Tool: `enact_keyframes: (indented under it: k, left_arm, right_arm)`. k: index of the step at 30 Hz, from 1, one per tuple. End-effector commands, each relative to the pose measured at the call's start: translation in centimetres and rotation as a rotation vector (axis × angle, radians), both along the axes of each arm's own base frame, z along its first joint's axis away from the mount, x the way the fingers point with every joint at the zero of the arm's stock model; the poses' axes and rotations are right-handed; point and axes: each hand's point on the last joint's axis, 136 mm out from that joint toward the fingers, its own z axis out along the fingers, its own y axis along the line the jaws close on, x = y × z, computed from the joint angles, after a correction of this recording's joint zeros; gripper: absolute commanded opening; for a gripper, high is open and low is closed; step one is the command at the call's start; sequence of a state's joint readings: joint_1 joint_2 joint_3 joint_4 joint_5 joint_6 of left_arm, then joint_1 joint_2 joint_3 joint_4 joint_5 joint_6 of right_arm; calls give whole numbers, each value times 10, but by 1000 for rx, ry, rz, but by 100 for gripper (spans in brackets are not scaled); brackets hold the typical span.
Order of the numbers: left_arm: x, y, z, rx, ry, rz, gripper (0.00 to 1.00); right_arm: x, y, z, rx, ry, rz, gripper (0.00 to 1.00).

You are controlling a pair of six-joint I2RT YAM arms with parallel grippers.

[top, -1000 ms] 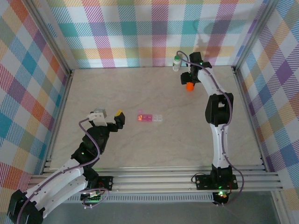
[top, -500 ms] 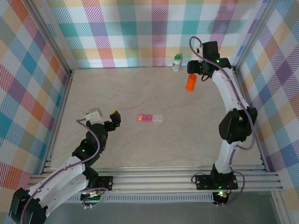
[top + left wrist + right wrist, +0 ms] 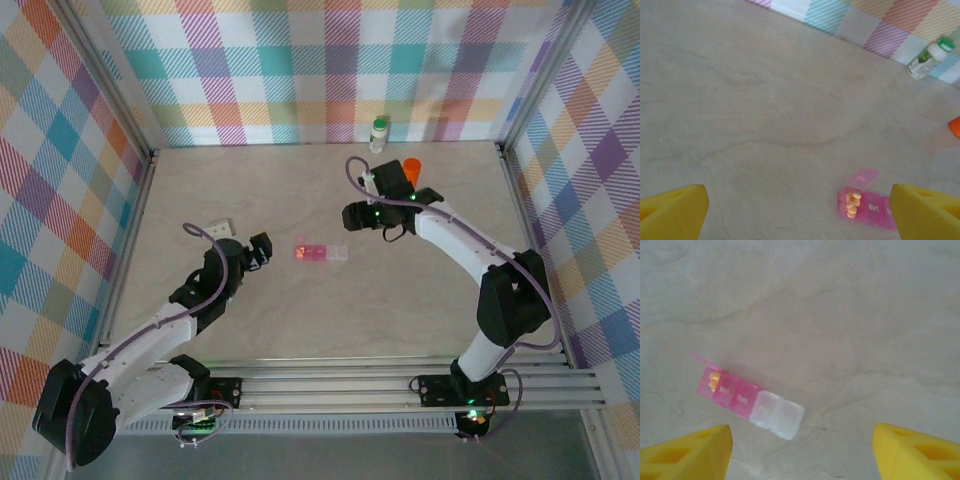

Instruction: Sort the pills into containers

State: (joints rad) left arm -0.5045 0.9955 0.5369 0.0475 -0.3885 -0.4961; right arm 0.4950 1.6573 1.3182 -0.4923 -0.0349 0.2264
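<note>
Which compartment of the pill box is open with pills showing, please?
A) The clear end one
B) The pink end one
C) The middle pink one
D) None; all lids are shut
B: on the pill box, the pink end compartment has its lid flipped up, with orange pills inside; the other compartments look shut.
</note>
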Motion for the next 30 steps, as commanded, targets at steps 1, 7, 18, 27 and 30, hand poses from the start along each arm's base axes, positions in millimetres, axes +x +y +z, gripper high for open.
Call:
enact_keyframes:
  k: [1,7,18,27,30]
  left_arm:
    - [5,-7,-5,-92,85,-28,92]
    - [18,-4,-33,-159,216,-17,88]
    - [52,-10,-53,-264,338,7,83]
    - [73,-18,-63,-250,453,33,82]
    - [84,-25,-70,-262,480,23,79]
  right_arm:
    - [4,15,4,131,-17,-23,72]
    - [4,19,-32,107,61,-33,70]
    - [-4,44,-85,63,142,16,70]
    - [-15,49,-114,5,175,74,67]
    - [-16,49,-121,-10,182,81,67]
